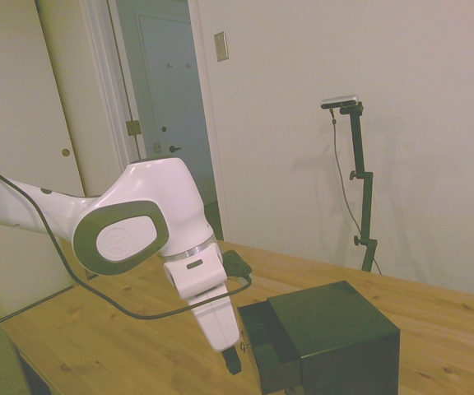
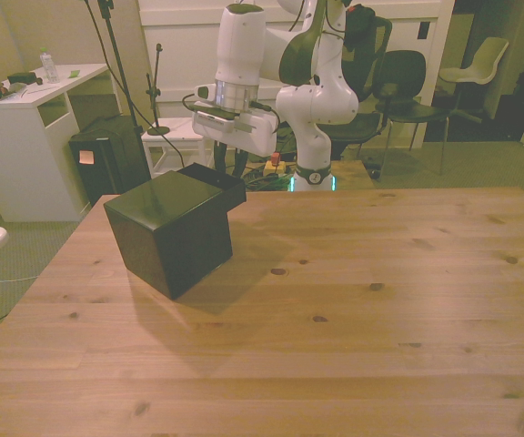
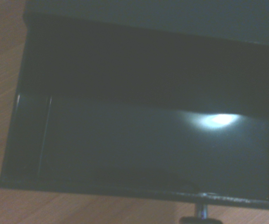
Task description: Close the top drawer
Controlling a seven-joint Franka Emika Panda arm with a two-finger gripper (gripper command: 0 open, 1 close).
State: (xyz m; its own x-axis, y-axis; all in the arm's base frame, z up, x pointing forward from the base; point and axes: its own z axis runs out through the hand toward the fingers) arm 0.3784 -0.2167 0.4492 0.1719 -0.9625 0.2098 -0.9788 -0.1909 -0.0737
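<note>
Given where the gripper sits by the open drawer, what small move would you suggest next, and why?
Probably a short push toward the black cube cabinet. Its shallow black top drawer juts out open, the wrist view shows its bare inside and small knob, and the gripper hangs just outside the drawer's front.

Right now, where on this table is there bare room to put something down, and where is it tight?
Free: the table is bare wood from the black cabinet across to the front view's right edge, and along the whole near edge. Crowded: the far corner on the front view's left, where the gripper hangs at the open top drawer.
</note>
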